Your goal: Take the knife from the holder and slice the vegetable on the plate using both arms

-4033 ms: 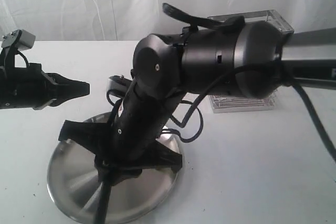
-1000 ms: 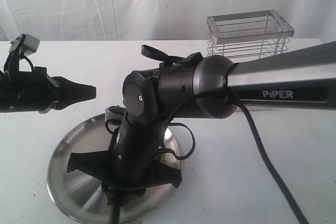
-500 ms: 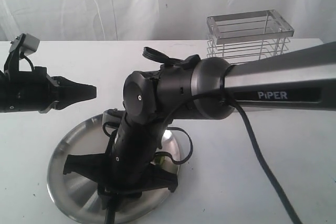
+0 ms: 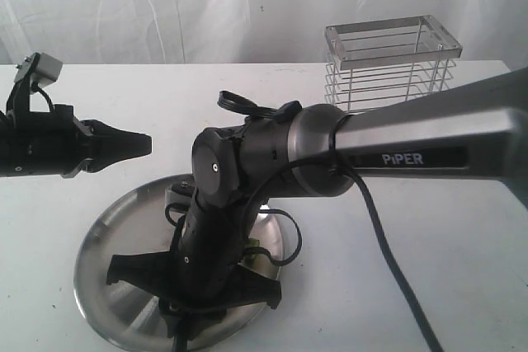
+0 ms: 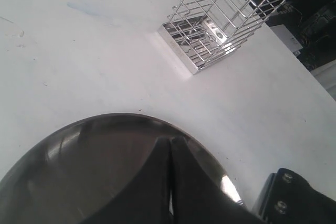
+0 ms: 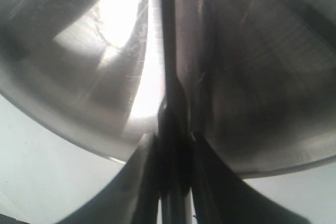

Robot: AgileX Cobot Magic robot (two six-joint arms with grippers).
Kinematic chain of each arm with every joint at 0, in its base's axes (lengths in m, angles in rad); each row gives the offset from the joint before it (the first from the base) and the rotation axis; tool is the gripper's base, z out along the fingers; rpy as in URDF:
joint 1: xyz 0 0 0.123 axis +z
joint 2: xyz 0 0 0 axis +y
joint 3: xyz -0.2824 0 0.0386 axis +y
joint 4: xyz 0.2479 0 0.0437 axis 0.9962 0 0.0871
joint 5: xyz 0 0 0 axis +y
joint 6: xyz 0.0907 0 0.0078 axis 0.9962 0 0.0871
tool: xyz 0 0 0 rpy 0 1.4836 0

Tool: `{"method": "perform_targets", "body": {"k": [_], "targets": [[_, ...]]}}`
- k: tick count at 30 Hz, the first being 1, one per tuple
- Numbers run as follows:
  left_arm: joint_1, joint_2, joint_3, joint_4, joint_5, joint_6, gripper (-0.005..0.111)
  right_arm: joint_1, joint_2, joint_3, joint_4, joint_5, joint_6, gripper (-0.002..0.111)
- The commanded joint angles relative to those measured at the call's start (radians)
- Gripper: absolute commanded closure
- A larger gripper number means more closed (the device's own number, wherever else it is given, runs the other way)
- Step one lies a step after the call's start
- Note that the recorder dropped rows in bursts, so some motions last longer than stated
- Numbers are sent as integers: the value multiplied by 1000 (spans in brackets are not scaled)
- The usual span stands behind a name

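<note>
I am gripping the knife [image 6: 167, 51] by its slim, rigid handle in the right tool [image 6: 173, 141], blade over the plate [image 4: 107, 261], where the small, likely slippery vegetable [image 4: 252, 246] is lying; the left tool [image 4: 142, 144] is hovering closed, empty.

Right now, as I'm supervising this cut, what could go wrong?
The left gripper hovers shut, apart from the vegetable, so nothing steadies it on the plate; it could skid. In the wrist view, the knife held by the right gripper has no vegetable beneath it, so the cut may miss.
</note>
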Motion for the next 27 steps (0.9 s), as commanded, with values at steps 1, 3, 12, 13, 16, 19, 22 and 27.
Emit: {"method": "perform_targets", "body": {"k": [1, 3, 12, 13, 16, 19, 22, 27], "targets": [[2, 1, -2, -27, 36, 10, 107, -11, -3, -2, -7, 0, 0, 108], [2, 10, -2, -37, 89, 51, 107, -11, -3, -2, -7, -2, 0, 108], [2, 168, -2, -89, 162, 59, 107, -11, -3, -2, -7, -20, 0, 108], [2, 191, -4, -89, 198, 59, 107, -11, -3, -2, -7, -20, 0, 108], [2, 252, -28, -89, 330, 59, 107, -11, -3, -2, -5, -20, 0, 108], [2, 308, -47, -89, 377, 35, 107, -11, -3, -2, -5, -20, 0, 108], [2, 347, -71, -47, 400, 4, 107, -11, -3, -2, -5, -20, 0, 108], [2, 386, -93, -15, 441, -1, 107, -11, -3, -2, -5, -20, 0, 108]]}}
